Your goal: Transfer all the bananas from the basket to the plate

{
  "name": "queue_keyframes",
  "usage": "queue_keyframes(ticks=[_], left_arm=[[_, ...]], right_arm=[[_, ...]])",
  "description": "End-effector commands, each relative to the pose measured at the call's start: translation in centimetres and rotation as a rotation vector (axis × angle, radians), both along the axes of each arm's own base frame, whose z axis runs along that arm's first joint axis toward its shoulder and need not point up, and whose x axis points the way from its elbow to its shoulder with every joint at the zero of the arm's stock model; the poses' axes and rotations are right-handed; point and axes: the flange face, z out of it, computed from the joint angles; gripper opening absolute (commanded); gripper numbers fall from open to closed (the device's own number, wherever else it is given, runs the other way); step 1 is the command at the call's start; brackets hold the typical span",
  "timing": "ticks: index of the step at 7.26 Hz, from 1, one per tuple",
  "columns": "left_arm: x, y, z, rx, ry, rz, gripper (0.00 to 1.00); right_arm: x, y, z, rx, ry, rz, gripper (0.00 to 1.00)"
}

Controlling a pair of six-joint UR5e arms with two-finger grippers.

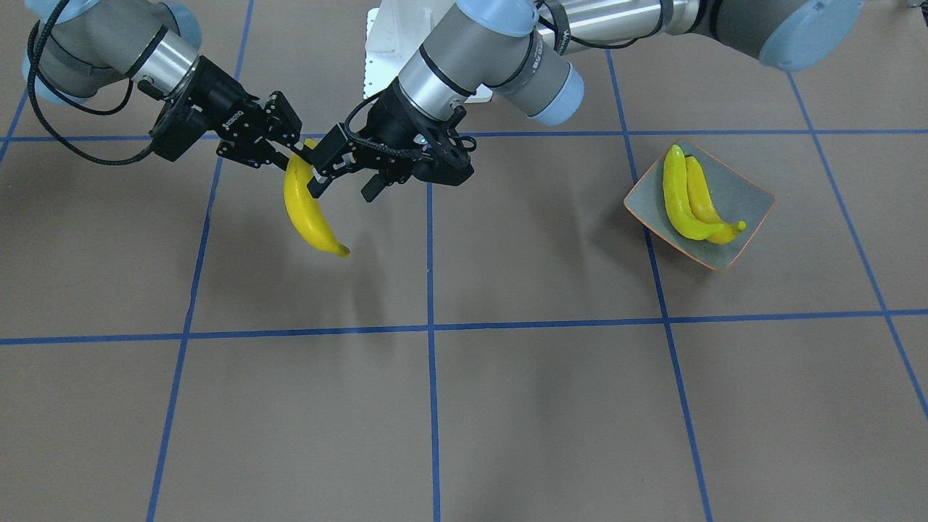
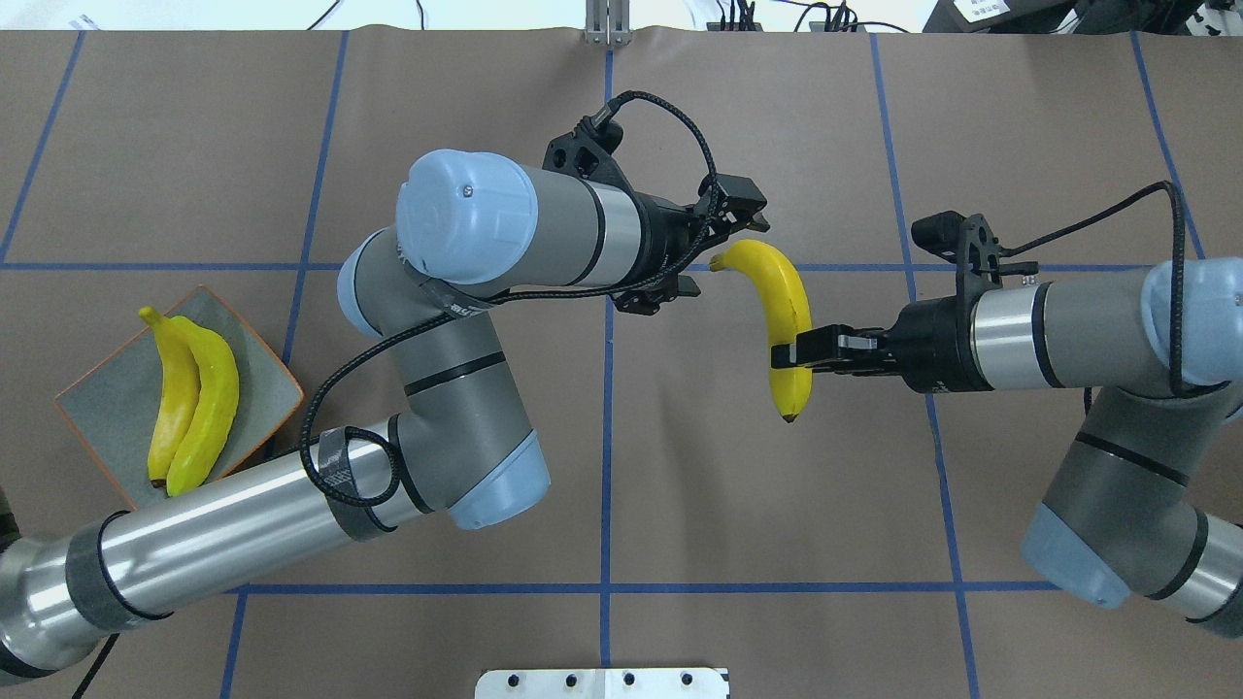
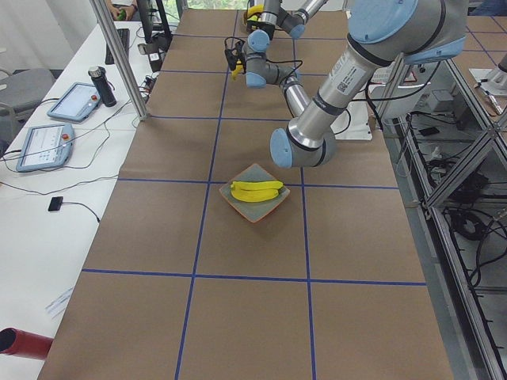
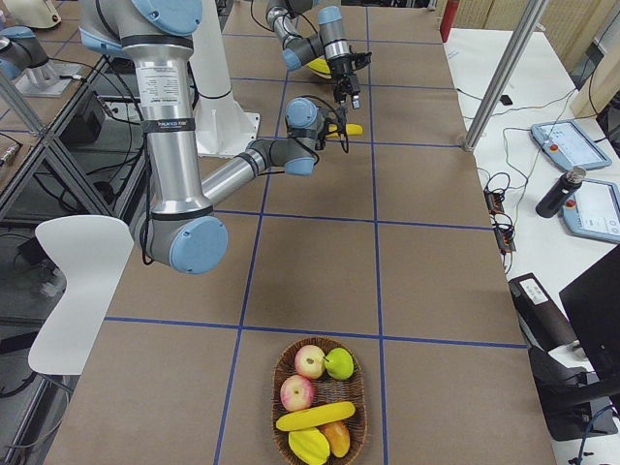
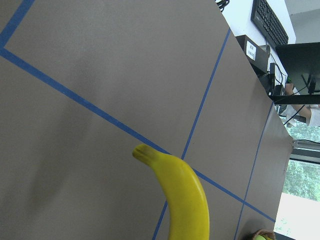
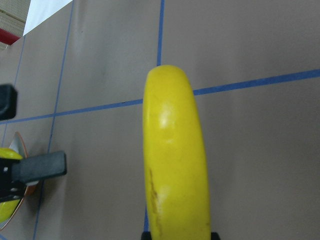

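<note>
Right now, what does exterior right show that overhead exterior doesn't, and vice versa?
Only exterior right: the basket, with one banana in it among apples. Only overhead: the plate in full with two bananas on it, and how the grippers stand: right gripper shut on the third banana, left gripper open at its stem end. Both: that third banana held between the two arms.
</note>
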Motion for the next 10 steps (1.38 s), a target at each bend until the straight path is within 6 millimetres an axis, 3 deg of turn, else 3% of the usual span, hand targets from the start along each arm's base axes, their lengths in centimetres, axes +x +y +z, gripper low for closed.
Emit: queue_keyframes(ticks=[1,6,7,8,9,10], left_arm=[[1.0,0.2,-0.5,0.009,-0.006,0.009,1.0],[1.6,1.2,-0.3,-0.003,-0.003,0.028,1.0],[1.7,1.3,-0.5,-0.004,-0.001,0.028,0.99],[1.7,1.3,-0.5,-0.004,-0.001,0.028,0.91],[1.7,1.3,-0.2,-0.005,-0.003,0.028,0.66],[1.6,1.4,-0.4,-0.003,0.0,0.028,0.05]], right_arm=[[-1.0,0.6,-2.1,0.023,-0.034,-0.02,0.0],[-1.3,0.3,-2.4,0.029,-0.035,0.02,0.0],[-1.7,0.3,-3.4,0.037,-0.046,0.018,0.0],[-1.8,0.2,-3.8,0.037,-0.046,0.018,0.0],[-1.8,0.2,-3.8,0.037,-0.046,0.018,0.0],[-1.8,0.2,-3.8,0.037,-0.046,0.017,0.0]])
